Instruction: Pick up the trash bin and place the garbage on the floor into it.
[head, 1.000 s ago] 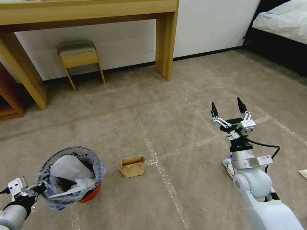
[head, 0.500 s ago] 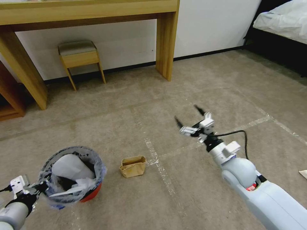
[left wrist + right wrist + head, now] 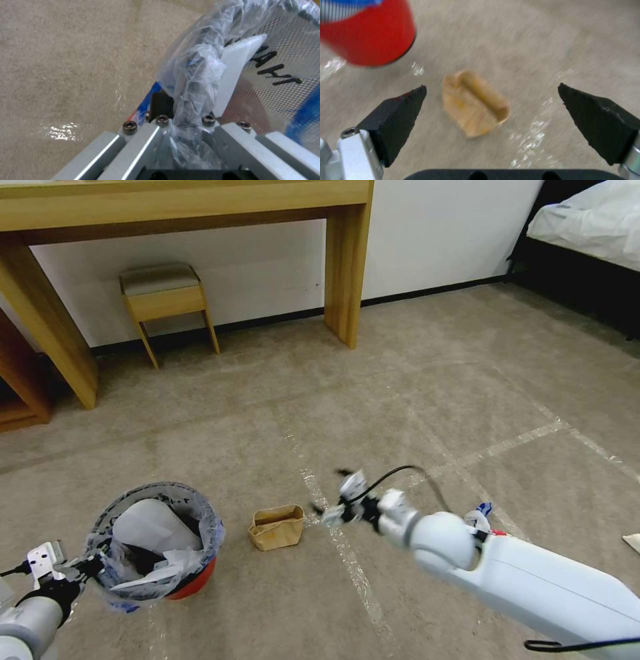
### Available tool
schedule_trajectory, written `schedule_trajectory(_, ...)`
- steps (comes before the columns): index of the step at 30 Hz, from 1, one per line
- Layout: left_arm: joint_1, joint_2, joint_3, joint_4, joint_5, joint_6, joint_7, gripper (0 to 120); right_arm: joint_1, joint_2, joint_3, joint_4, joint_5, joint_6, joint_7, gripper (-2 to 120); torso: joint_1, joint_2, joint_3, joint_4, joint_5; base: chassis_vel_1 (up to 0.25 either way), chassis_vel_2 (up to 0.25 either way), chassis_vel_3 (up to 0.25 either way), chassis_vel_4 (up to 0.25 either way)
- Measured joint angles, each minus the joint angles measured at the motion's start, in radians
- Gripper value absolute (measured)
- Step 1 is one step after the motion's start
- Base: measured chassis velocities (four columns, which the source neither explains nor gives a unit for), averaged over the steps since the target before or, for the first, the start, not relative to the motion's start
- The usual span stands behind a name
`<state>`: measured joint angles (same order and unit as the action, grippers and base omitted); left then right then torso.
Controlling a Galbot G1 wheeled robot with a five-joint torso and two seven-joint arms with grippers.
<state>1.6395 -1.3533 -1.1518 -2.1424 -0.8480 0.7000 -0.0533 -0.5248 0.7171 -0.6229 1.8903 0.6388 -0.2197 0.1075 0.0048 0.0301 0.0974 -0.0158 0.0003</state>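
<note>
Landmark for all positions: the brown paper bag (image 3: 276, 527), lying on the floor (image 3: 413, 400) beside a tape line.

Nearest you, on the robot's left of the bag: the left gripper (image 3: 75, 569) is clamped on the rim of the trash bin (image 3: 155, 543), pinching the clear liner. In the left wrist view the plastic is bunched between the two metal fingers (image 3: 140, 147). The bin looks to be held tilted, with its red wall toward the bag; you cannot tell whether its base touches the carpet. White flat items and wrap sit inside it.

Just on the robot's right of the bag: the right gripper (image 3: 331, 501), jaws spread wide, nothing between them. The right wrist view puts the bag between the two black fingertips (image 3: 403, 110), not touching either.

Step in hand, by your judgement: the reach for the bag, bin pickup done. Next move calls for lowering until the tips straddle the bag's walls, then closing gently; thin paper will likely crush or slide.

Just beyond the right arm from the bag: a small blue-and-red scrap (image 3: 481, 511), identity unclear.

Writing: black capital letters on the liner (image 3: 276, 68), only partly legible, not readable as a word. No brand is visible elsewhere.

Far from the bag: a wooden stool (image 3: 163, 300) by the wall.
</note>
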Motion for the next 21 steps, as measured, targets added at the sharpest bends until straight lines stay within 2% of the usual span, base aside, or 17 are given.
schedule_trajectory(2,0.000,-0.001,-0.001,0.000,-0.001,0.000,0.000,1,0.038,0.013,-0.048,-0.009,0.016,-0.029,0.000,100,0.000,0.000,0.000,0.0001,-0.0001,0.000,0.000,0.000,0.000)
schedule_trajectory(4,-0.001,-0.002,-0.002,0.001,-0.002,0.000,0.000,1,0.160,0.055,-0.177,-0.035,0.110,-0.120,-0.010,100,0.000,0.000,0.000,-0.0004,-0.0001,0.000,0.000,0.000,0.000)
schedule_trajectory(6,-0.002,-0.003,-0.002,0.002,-0.002,0.000,0.001,1,0.203,0.072,-0.214,-0.048,0.129,-0.148,-0.014,100,0.000,0.000,0.000,-0.0003,-0.0004,0.000,0.000,0.000,0.000)
schedule_trajectory(7,-0.004,-0.005,-0.002,0.004,-0.002,0.000,0.001,1,0.272,0.101,-0.282,-0.078,0.145,-0.179,-0.035,100,0.000,0.000,0.000,0.0000,-0.0009,0.000,0.000,0.000,0.000)
schedule_trajectory(9,-0.006,-0.009,-0.002,0.006,-0.002,0.000,0.001,1,0.314,0.126,-0.328,-0.111,0.141,-0.200,-0.060,100,0.000,0.000,0.000,0.0000,-0.0007,0.000,0.000,0.000,0.000)
schedule_trajectory(11,-0.008,-0.014,-0.003,0.013,-0.002,-0.002,0.003,1,0.371,0.186,-0.386,-0.202,0.118,-0.253,-0.130,100,0.000,0.000,0.000,-0.0002,-0.0004,0.000,0.000,0.000,0.000)
schedule_trajectory(12,-0.008,-0.014,-0.003,0.013,-0.002,-0.002,0.003,1,0.371,0.186,-0.386,-0.202,0.118,-0.253,-0.130,100,0.000,0.000,0.000,-0.0002,-0.0004,0.000,0.000,0.000,0.000)
schedule_trajectory(13,-0.006,-0.017,-0.005,0.017,-0.001,-0.005,0.005,1,0.389,0.222,-0.395,-0.257,0.087,-0.313,-0.178,100,0.000,0.000,0.000,-0.0001,-0.0004,0.000,0.000,0.000,0.000)
schedule_trajectory(14,-0.005,-0.019,-0.007,0.019,0.000,-0.007,0.006,1,0.396,0.244,-0.395,-0.298,0.053,-0.337,-0.228,100,0.000,0.000,0.000,-0.0001,-0.0004,0.000,0.000,0.000,0.000)
schedule_trajectory(15,-0.005,-0.019,-0.007,0.019,0.000,-0.007,0.006,1,0.396,0.244,-0.395,-0.298,0.053,-0.337,-0.228,100,0.000,0.000,0.000,-0.0001,-0.0004,0.000,0.000,0.000,0.000)
schedule_trajectory(17,-0.004,-0.020,-0.010,0.022,0.001,-0.008,0.007,1,0.395,0.282,-0.394,-0.372,-0.056,-0.314,-0.315,100,0.000,0.000,0.000,-0.0002,-0.0005,0.000,0.000,0.000,0.000)
schedule_trajectory(21,0.001,-0.022,-0.010,0.022,0.005,-0.009,0.008,1,0.378,0.303,-0.379,-0.410,-0.106,-0.290,-0.354,100,0.000,0.000,0.000,-0.0002,-0.0004,0.000,0.000,0.000,0.000)
